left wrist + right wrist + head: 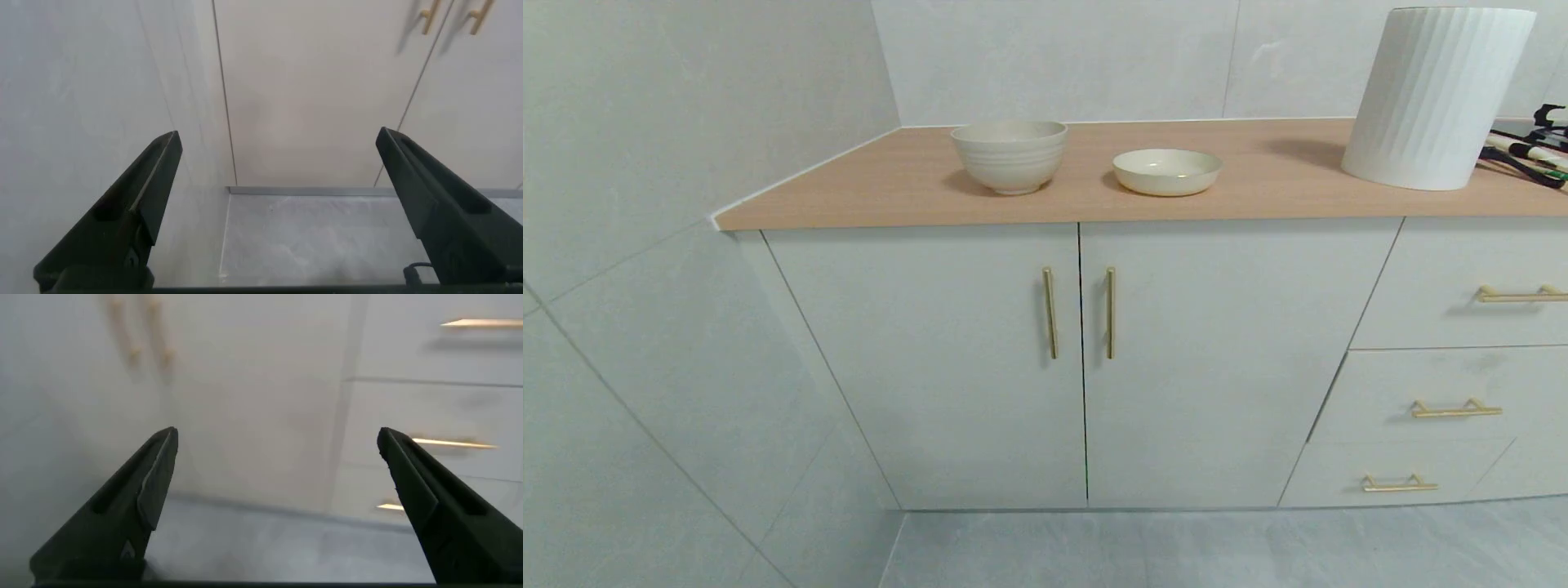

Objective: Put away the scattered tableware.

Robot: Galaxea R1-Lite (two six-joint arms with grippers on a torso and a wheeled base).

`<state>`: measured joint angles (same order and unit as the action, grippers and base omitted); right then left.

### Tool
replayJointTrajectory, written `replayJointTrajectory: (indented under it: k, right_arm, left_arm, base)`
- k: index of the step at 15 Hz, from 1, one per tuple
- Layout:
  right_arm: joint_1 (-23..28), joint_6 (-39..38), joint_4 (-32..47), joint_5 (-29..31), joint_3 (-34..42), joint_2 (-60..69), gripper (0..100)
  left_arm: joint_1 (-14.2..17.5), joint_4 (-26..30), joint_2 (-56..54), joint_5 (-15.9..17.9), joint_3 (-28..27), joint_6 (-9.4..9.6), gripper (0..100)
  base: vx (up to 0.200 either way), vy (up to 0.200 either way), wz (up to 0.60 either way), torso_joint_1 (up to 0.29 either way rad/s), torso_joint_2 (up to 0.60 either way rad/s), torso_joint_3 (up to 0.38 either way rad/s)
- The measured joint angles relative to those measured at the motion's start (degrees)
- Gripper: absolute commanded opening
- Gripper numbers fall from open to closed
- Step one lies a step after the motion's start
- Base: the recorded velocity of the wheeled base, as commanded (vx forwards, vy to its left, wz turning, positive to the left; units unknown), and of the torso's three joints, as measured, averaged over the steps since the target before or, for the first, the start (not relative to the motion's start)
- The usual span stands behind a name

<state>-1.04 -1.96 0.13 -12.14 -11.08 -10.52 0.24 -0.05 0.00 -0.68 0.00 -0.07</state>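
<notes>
Where a pale wood tabletop (890, 184) runs into a corner of grey tiled wall (686, 122), two pieces of cream tableware sit apart from each other near its front edge. Toward the corner is a deep bowl (1009, 155) with faint ridges around its outside, standing upright. To its right, with a gap of bare wood between them, is a shallow dish (1167, 171), also upright and glossy inside. Farther right, well apart from the dish, stands a tall ribbed white container (1437, 98). Just beside it, at the edge of the head view, lies a jumble of black and white items.

Below the tabletop are two closed off-white cabinet doors (931, 367). They meet under the gap between bowl and dish, and each has an upright gold bar handle (1050, 313) beside the seam. To the right of the doors is a stack of three closed drawers (1462, 282), each with a horizontal gold handle. Grey floor (1176, 547) lies beneath.

The left gripper (278, 137) hangs low in front of the left-hand door, near where cabinet, wall and floor meet. Its two dark fingers (139, 204) are spread wide with nothing between them. The right gripper (276, 434) hangs low in front of the cabinet where the doors give way to the drawers. Its fingers (135, 498) are likewise spread wide and hold nothing.
</notes>
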Motion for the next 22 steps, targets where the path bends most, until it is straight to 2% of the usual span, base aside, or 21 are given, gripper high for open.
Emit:
replayJointTrajectory:
  k: [4, 11, 14, 18, 19, 22]
  right_arm:
    - [-4.3, -2.1, -4.5, -5.7, -6.3, -24.0, 100]
    - [-19.2, -7.4, -28.1, -8.3, -23.7, -69.3, 100]
    - [-24.5, -10.2, -31.9, -8.9, -35.4, -83.3, 100]
    - [-28.6, -10.7, -33.7, -9.3, -48.9, -96.4, 100]
    - [-29.1, -10.2, -36.3, -9.2, -50.2, -99.1, 100]
    - [-29.7, -10.6, -50.8, -8.9, -52.3, -106.9, 100]
  left_arm:
    - [0.0, 0.0, 0.0, 0.0, 0.0, 0.0, 100]
    - [0.0, 0.0, 0.0, 0.0, 0.0, 0.0, 100]
    - [0.0, 0.0, 0.0, 0.0, 0.0, 0.0, 100]
    - [0.0, 0.0, 0.0, 0.0, 0.0, 0.0, 100]
    - [0.0, 0.0, 0.0, 0.0, 0.0, 0.02, 100]
    - [0.0, 0.0, 0.0, 0.0, 0.0, 0.02, 100]
  base:
    - [0.0, 0.0, 0.0, 0.0, 0.0, 0.0]
    - [0.0, 0.0, 0.0, 0.0, 0.0, 0.0]
    - [0.0, 0.0, 0.0, 0.0, 0.0, 0.0]
    - [0.0, 0.0, 0.0, 0.0, 0.0, 0.0]
    - [0.0, 0.0, 0.0, 0.0, 0.0, 0.0]
    - [0.0, 0.0, 0.0, 0.0, 0.0, 0.0]
